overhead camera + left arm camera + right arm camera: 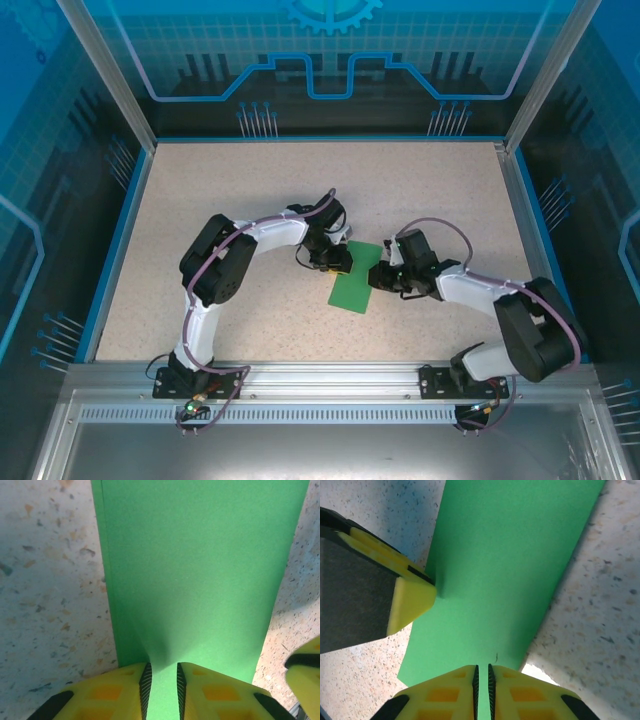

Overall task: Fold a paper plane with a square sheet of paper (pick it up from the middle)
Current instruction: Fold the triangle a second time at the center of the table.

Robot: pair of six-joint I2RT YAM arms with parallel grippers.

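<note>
Green sheet [200,570] between left jaws and right jaws, perhaps folded.

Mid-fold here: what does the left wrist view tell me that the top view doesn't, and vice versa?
Left wrist: the paper puckers into the gap between the left fingers; a right finger sits close beside its edge. Top: the left arm and right arm are at the paper's opposite long edges, its near end free. Both: green paper on the speckled table, no plane shape yet.
</note>
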